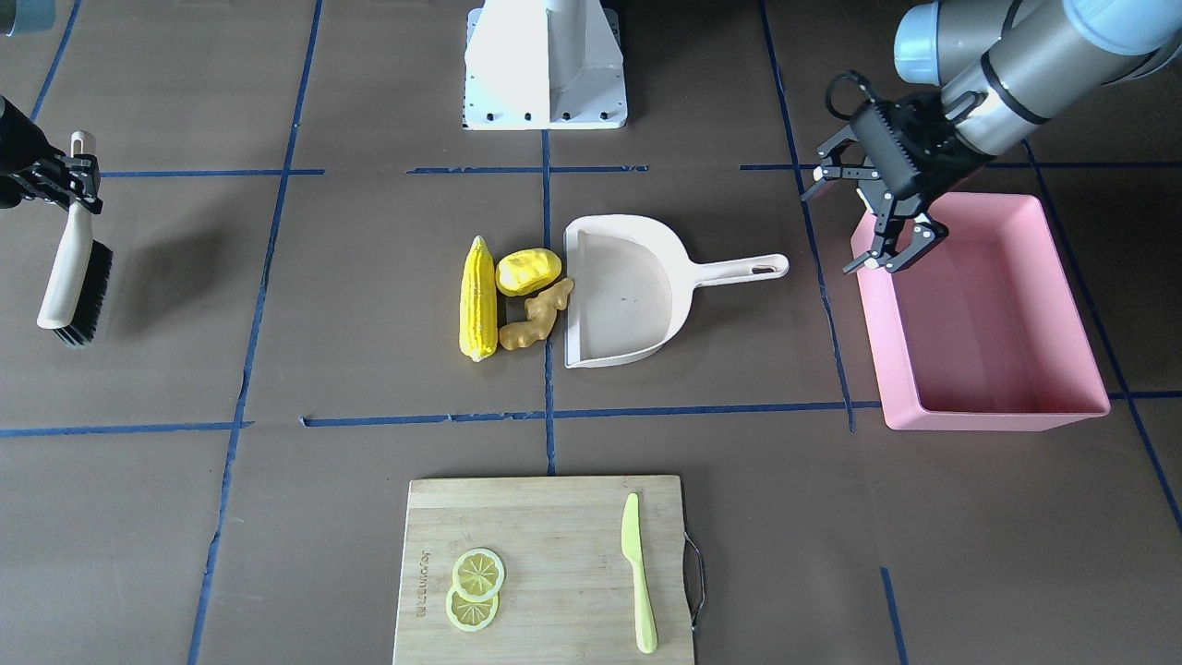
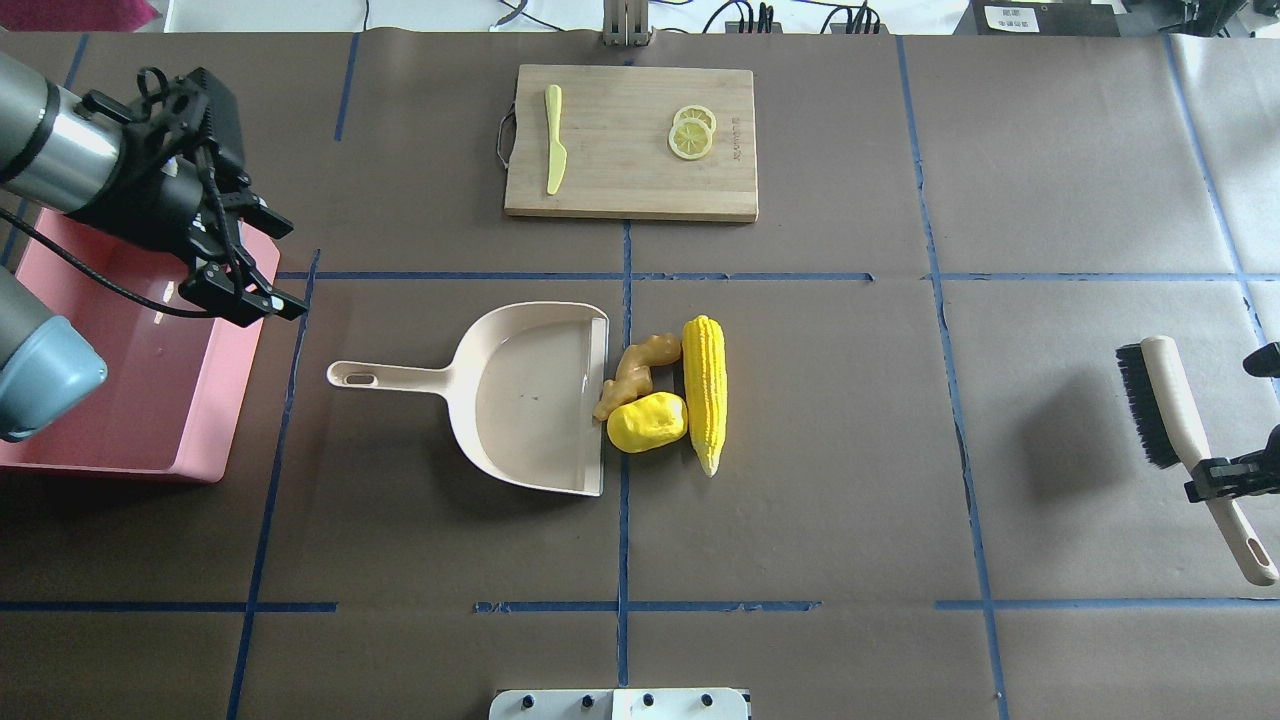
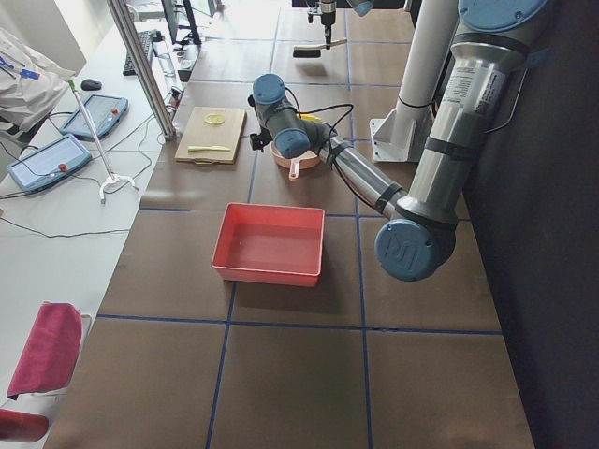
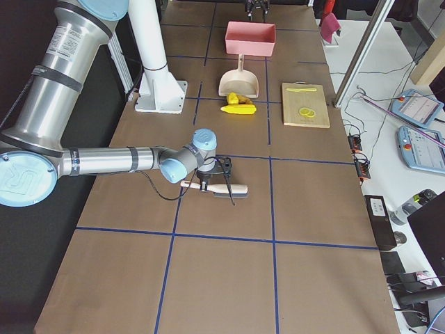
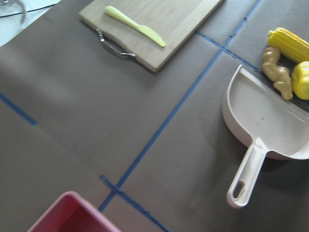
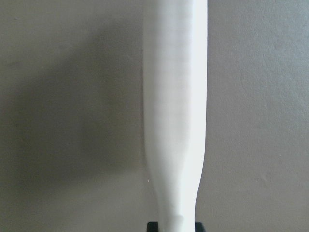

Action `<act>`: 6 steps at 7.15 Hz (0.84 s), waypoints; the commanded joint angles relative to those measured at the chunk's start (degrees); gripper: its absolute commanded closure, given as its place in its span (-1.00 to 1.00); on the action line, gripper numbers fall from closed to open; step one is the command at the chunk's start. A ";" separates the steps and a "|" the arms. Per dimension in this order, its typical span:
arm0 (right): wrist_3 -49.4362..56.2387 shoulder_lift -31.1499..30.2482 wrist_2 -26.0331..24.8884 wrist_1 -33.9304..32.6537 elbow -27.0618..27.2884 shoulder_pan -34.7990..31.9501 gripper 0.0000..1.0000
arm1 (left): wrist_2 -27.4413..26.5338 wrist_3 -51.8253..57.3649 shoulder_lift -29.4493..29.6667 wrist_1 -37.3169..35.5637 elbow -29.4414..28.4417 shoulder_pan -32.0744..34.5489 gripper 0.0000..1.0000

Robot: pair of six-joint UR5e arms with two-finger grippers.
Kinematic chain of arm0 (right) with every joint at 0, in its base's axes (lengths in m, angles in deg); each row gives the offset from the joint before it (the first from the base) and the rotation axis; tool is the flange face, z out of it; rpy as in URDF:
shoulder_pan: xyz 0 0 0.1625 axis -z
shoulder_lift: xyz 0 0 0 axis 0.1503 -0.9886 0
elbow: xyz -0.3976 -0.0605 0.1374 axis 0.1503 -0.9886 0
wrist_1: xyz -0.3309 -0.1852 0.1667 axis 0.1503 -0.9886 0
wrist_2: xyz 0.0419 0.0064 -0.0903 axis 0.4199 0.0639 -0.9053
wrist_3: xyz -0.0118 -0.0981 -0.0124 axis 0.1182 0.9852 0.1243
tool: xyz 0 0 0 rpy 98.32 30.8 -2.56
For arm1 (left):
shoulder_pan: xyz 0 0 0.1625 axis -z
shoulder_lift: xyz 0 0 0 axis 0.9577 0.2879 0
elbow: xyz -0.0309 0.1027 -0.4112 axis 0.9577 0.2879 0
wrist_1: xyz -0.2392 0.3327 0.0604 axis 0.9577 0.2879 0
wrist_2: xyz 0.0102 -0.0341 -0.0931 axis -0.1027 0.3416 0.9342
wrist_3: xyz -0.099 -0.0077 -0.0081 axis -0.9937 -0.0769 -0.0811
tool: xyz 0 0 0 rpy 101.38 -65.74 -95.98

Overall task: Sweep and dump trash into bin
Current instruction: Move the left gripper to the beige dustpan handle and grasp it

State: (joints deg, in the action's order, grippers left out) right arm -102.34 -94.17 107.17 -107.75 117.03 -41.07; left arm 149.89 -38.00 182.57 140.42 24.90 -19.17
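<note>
At the table's left edge sits the bin (image 2: pixel 190 390), with the left gripper (image 2: pixel 285 270) hanging over its far right corner, jaws spread wide and holding nothing. Toward the table's middle lies the dustpan (image 2: pixel 530 400), its handle (image 2: pixel 390 376) pointing at the bin and its open lip facing right. The trash is bunched against that lip: the ginger root (image 2: pixel 635 368) touches it, the yellow lump (image 2: pixel 647 422) lies just beside it, and the corn cob (image 2: pixel 704 392) lies along the outside. Near the right edge, the right gripper (image 2: pixel 1218 482) is clamped on the handle of the brush (image 2: pixel 1170 410), which its offset shadow suggests is held off the table. We judge that sweeping has not yet begun. The brush should land beyond the corn and push left in one low stroke. The corn may roll, and the loose pan may slide unless the left gripper pins its handle. Along the far edge, the cutting board (image 2: pixel 620 180), knife (image 2: pixel 553 140) and lemon slices (image 2: pixel 692 133) sit well apart from the sweep path, and nothing lies between pan and bin.
</note>
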 commanded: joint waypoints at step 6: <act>0.00 0.18 0.00 0.07 -0.26 0.05 1.00 | -12.73 6.83 2.67 3.14 -6.74 -14.36 -1.00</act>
State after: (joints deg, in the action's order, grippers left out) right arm -102.34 -94.05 107.15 -107.68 116.79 -41.05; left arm 137.44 -31.17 184.94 141.88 19.88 -32.48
